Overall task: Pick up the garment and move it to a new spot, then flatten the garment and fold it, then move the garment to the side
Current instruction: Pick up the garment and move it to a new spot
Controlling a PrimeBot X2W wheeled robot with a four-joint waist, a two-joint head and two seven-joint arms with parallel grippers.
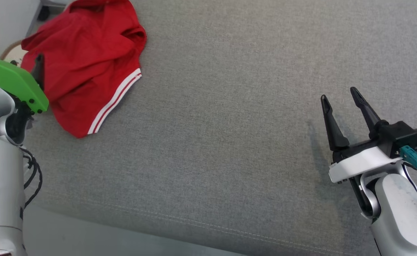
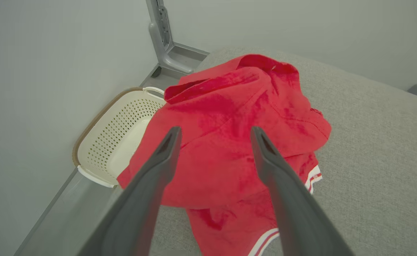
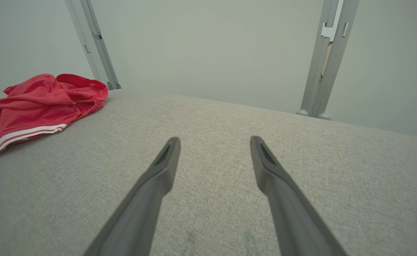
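Some garment [image 1: 87, 53] hides behind a green cover [image 1: 12, 80].

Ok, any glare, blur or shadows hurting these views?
Head view: even light, no glare, right gripper casts a faint shadow on the grey cushion. Left wrist view: red garment in focus. Right wrist view: metal posts splay outward, likely wide-angle distortion.

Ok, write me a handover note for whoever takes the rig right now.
Left pincer: open, aimed at the red garment, holding nothing.
Right pincer: open, above the bare grey cushion, holding nothing.
Garment: crumpled at the cushion's far left corner, near a white basket.
Done: nothing yet.
To do: pick up, move, flatten, fold, set aside.
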